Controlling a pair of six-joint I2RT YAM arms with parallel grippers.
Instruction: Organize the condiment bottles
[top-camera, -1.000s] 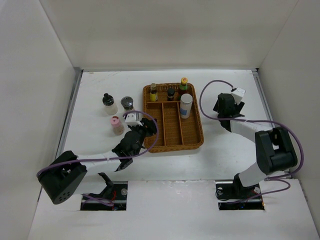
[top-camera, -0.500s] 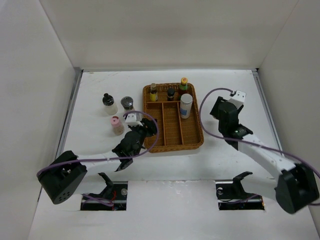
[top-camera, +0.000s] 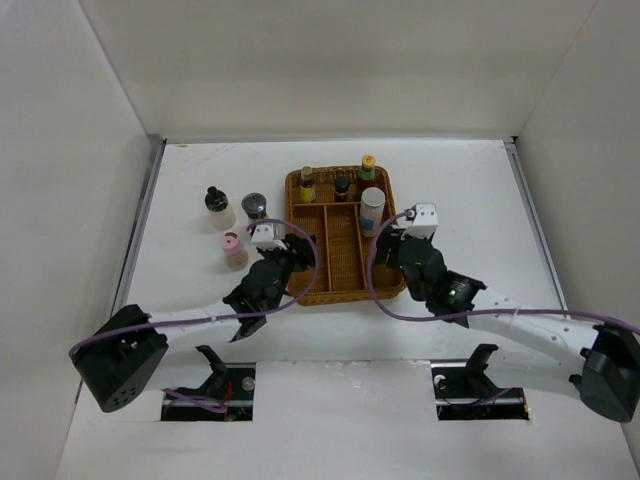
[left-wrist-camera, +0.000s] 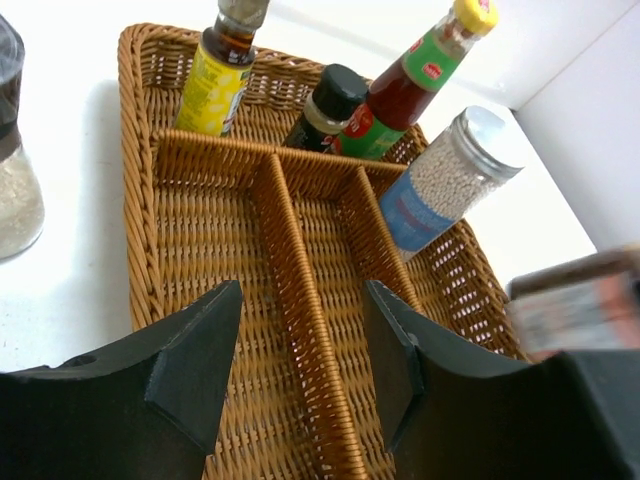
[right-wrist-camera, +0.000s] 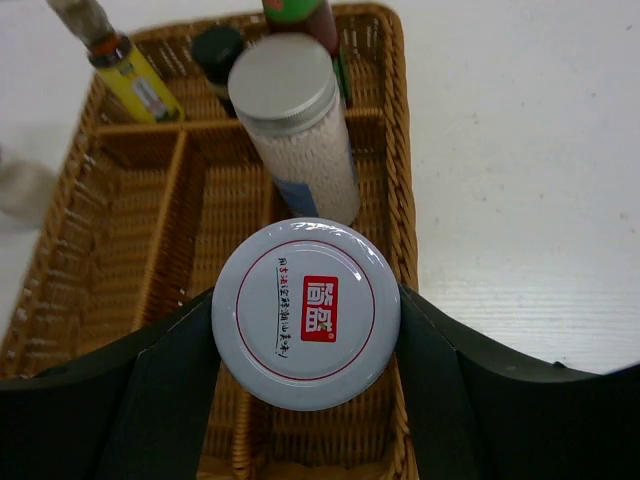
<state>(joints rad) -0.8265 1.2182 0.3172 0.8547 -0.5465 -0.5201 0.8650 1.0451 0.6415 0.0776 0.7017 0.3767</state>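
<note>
My right gripper (right-wrist-camera: 305, 322) is shut on a white-lidded jar (right-wrist-camera: 305, 312) with a red label, held over the right compartment of the wicker tray (right-wrist-camera: 120, 270). In the top view the right gripper (top-camera: 395, 255) is at the tray's right front. Behind it in the tray stands a silver-lidded glass jar (right-wrist-camera: 300, 130). A yellow-labelled bottle (left-wrist-camera: 215, 85), a small dark bottle (left-wrist-camera: 325, 105) and a green yellow-capped bottle (left-wrist-camera: 400, 90) stand in the back row. My left gripper (left-wrist-camera: 300, 350) is open over the tray's left divider, with nothing between its fingers.
Left of the tray (top-camera: 300, 290) on the white table stand a black-capped white bottle (top-camera: 218, 208), a dark-lidded shaker (top-camera: 255, 207) and a pink-lidded jar (top-camera: 234, 250). White walls enclose the table at the back and on both sides.
My right arm has swung left from the bare table at the right to the tray's right front. The left arm has hardly moved.
</note>
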